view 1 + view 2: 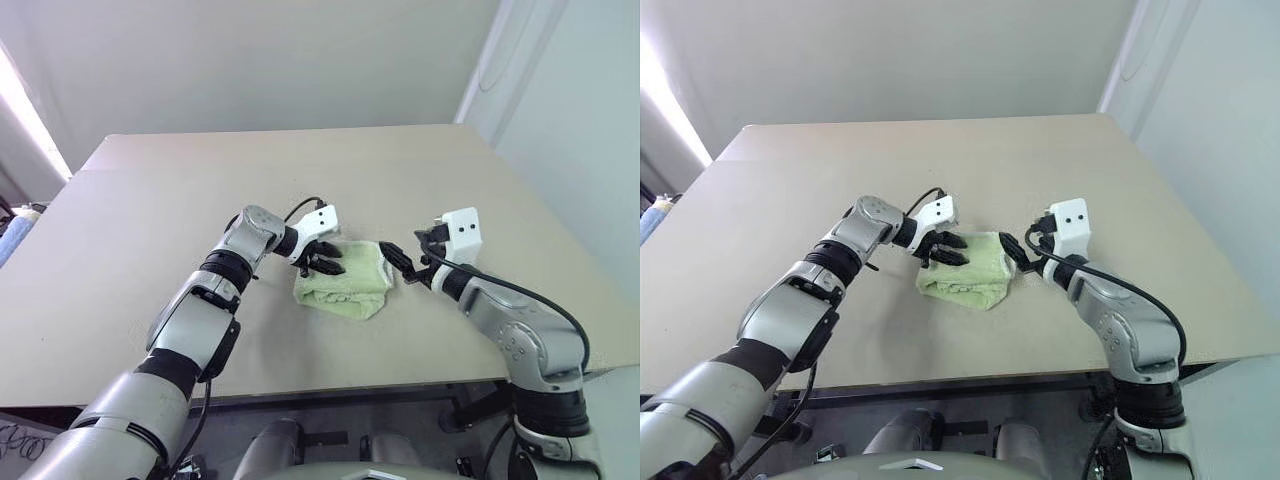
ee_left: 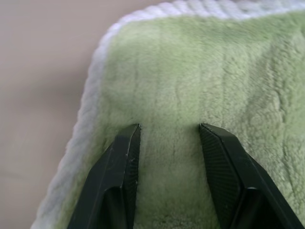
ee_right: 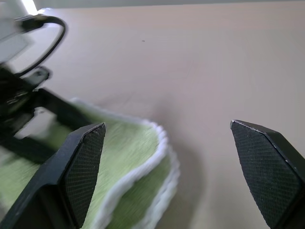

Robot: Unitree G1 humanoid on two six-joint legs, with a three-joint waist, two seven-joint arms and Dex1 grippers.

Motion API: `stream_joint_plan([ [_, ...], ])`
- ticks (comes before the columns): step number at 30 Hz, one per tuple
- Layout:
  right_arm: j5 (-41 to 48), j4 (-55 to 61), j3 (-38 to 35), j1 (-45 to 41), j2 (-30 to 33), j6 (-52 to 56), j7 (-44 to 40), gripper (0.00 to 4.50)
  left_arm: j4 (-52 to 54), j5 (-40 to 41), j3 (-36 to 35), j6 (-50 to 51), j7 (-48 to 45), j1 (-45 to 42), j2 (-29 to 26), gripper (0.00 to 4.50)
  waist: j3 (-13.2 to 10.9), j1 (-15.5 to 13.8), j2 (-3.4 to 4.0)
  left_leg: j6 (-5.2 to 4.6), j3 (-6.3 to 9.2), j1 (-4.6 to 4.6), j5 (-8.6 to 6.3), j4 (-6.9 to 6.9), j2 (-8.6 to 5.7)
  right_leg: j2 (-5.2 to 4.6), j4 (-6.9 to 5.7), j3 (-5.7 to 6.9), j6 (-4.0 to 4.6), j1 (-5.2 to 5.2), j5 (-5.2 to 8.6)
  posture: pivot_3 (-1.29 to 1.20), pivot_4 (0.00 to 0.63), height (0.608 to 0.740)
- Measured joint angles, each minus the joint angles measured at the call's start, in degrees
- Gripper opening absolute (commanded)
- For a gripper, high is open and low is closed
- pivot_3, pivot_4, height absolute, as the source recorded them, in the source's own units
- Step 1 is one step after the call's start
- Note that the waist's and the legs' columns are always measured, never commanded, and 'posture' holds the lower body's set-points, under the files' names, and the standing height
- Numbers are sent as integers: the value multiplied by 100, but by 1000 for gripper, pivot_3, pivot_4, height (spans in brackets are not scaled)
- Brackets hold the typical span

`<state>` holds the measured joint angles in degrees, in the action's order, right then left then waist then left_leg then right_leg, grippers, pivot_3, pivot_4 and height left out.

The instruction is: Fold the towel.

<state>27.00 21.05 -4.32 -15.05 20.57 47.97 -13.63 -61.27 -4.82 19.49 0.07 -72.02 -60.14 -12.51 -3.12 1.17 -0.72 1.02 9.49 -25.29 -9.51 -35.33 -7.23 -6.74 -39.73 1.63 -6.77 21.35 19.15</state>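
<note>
My left jaws (image 2: 169,143), part open, press on the towel (image 1: 345,278), gripping nothing. It lies mid-bench (image 1: 150,200) in a compact layered bundle; folding looks nearly complete. My right jaws (image 3: 169,143) stand wide beside it.

The tabletop (image 1: 150,220) lies bare on every side of the folded towel (image 1: 345,285), giving open passage all round. The left claw (image 1: 325,258) sits over the towel's left part; the right claw (image 1: 405,265), spread wide, stands just beside its right edge.
</note>
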Motion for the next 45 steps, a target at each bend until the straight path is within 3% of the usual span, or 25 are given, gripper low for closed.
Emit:
stream_joint_plan([
  [9, -150, -197, 492, -327, -171, -15, -214, 4377, 555, -46, 2, -466, -991, 341, -619, 2109, 0, -1, 0, 1, 2, 11, 1, -9, -2, 1, -16, 1, 3, 4, -1, 0, 0, 694],
  [22, -1036, -910, 1615, -298, -57, -221, -529, 4377, 722, -21, -46, -689, -772, 602, -366, 2109, 1, -8, 1, 2, 4, 16, 1, -14, -2, 3, -26, 1, 3, 3, -1, 0, 0, 694],
  [31, -1500, -1150, 1838, -192, 10, -453, -594, 4377, 610, -19, -53, -853, -960, 602, -454, 2109, 1, -7, 1, 2, 5, 18, 1, -16, -2, 4, -28, 1, 3, 1, -1, 0, 0, 694],
  [38, -1081, -973, 1116, -195, -232, -476, -737, 4377, 396, 114, -291, -843, -1014, 509, -525, 2109, 0, -13, 1, 2, 6, 17, 1, -19, -2, 5, -29, 2, 3, 1, -1, 0, 0, 694],
  [45, 425, 375, -67, -344, -524, 175, -848, 4377, 332, 788, -1035, 315, -1453, -291, -822, 2109, 0, 5, 1, 2, 8, 14, 0, -15, -2, 6, -30, 3, 1, 5, 0, 0, 0, 694],
])
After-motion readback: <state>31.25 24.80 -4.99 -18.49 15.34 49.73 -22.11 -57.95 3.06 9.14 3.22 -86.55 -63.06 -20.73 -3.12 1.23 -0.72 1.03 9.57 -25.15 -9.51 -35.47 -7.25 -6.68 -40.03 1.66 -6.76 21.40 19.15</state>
